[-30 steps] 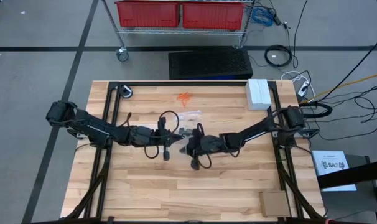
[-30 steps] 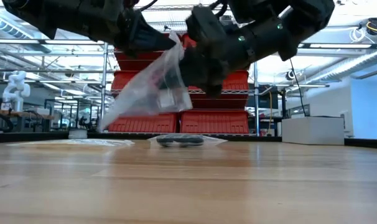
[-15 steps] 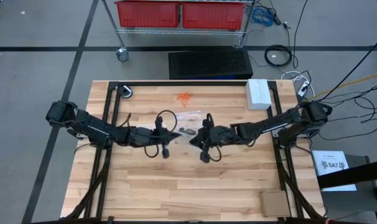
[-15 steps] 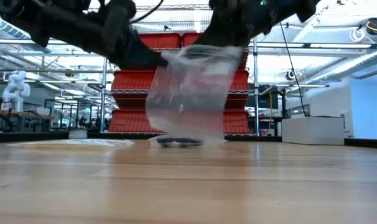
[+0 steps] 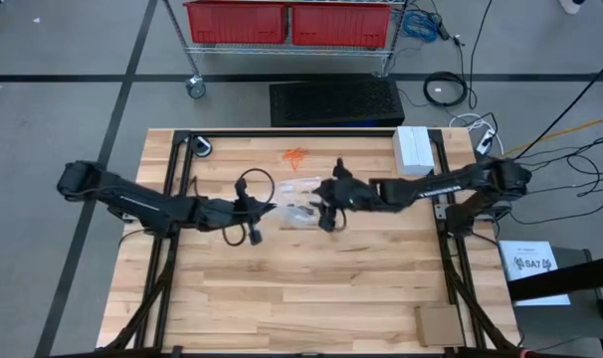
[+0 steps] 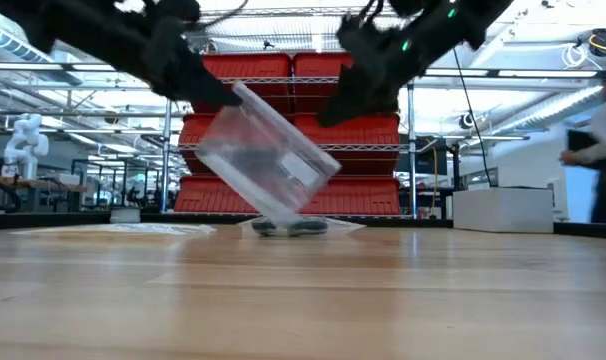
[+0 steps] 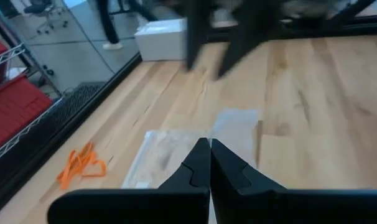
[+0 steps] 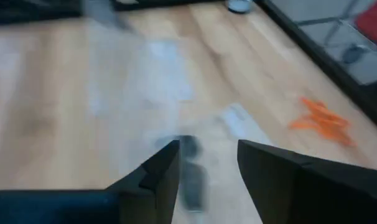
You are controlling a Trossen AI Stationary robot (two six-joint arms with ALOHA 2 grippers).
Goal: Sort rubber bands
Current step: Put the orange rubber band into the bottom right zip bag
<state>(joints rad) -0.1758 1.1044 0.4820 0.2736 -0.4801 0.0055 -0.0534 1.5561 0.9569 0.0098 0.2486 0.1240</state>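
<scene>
— Clear plastic bag (image 6: pixel 268 165) hung tilted from my left tool (image 5: pixel 272 210), clenched on its upper corner. I judged the trick was to keep that pinch firm and hold the mouth up.

— And the right?

— My right tool (image 5: pixel 324 211) stood released, just beside the bag, arm stretched in high above the bench (image 5: pixel 282 298). Orange rubber bands (image 5: pixel 295 156) lay at the far edge; black rubber bands (image 6: pixel 288 227) lay under the bag.

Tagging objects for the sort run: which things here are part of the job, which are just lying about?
Job: orange rubber bands; black rubber bands; clear bag held by left gripper; right gripper, open.

Lying about: white box; cardboard piece; red bins.
</scene>
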